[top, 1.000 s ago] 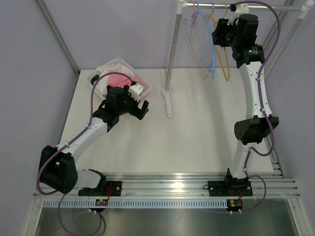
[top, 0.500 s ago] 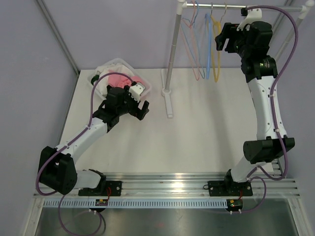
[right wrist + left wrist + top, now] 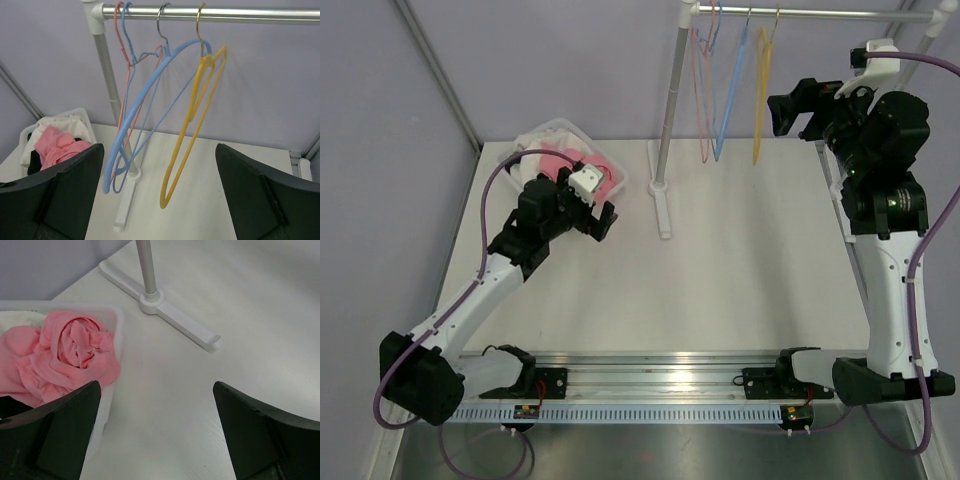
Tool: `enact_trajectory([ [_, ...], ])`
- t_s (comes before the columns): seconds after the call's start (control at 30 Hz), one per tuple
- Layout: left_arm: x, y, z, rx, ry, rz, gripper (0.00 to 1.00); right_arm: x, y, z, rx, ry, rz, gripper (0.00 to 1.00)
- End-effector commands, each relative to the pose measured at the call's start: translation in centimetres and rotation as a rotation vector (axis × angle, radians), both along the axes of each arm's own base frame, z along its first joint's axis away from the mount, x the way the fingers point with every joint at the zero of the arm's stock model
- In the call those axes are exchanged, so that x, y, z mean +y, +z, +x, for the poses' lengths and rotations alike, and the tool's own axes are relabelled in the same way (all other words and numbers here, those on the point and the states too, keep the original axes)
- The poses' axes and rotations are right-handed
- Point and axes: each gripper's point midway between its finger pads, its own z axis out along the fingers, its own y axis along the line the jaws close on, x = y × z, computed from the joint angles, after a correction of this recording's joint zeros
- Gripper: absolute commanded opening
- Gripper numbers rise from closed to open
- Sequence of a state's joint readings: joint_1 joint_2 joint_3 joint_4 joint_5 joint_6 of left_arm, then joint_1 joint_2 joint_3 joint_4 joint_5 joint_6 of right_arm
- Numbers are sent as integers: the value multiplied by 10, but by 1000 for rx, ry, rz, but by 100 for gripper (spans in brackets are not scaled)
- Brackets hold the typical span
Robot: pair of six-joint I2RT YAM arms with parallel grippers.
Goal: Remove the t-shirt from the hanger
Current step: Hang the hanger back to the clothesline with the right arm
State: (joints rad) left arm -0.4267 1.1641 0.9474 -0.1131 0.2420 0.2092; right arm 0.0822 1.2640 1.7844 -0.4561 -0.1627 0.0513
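Note:
A crumpled pink t-shirt (image 3: 563, 160) (image 3: 70, 355) lies in a white bin (image 3: 552, 128) at the table's back left. Several bare hangers hang on the rail (image 3: 240, 13): pink (image 3: 125, 90), blue (image 3: 145, 100) and yellow (image 3: 192, 125) (image 3: 761, 90). No cloth is on any of them. My right gripper (image 3: 792, 108) (image 3: 160, 150) is open and empty, held high to the right of the yellow hanger and clear of it. My left gripper (image 3: 595, 202) (image 3: 157, 390) is open and empty above the table, just right of the bin.
The rack's upright pole (image 3: 670, 100) and white foot (image 3: 170, 320) stand at the back centre of the table. White and dark cloth lies in the bin (image 3: 80, 114) beside the pink shirt. A metal frame post runs behind the bin.
My right gripper has opened fully and drawn back to the right, away from the hangers, and the blue one now hangs at a slant. The left gripper has risen slightly.

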Motion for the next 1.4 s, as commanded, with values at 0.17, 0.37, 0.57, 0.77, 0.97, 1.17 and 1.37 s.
enact_trajectory([
  [0.17, 18, 76, -24, -87, 85, -165, 99, 2, -13, -50, 4, 33, 48, 100],
  [0.37, 41, 86, -52, -139, 144, -212, 99, 0, -60, -92, 23, 30, 91, 100],
  [0.57, 74, 81, -62, -270, 255, -229, 99, 12, -138, -113, 57, 89, 203, 99],
  [0.77, 96, 52, -79, -441, 328, -323, 99, 19, -175, -121, 20, 133, 274, 99],
  [0.97, 95, 37, -80, -489, 301, -269, 99, 27, -202, -112, 70, 164, 307, 100],
  [1.17, 95, 30, -77, -514, 296, -232, 99, 30, -217, -103, 74, 178, 316, 99],
  [1.37, 94, 27, -73, -498, 297, -213, 99, 30, -219, -102, 78, 179, 312, 99],
])
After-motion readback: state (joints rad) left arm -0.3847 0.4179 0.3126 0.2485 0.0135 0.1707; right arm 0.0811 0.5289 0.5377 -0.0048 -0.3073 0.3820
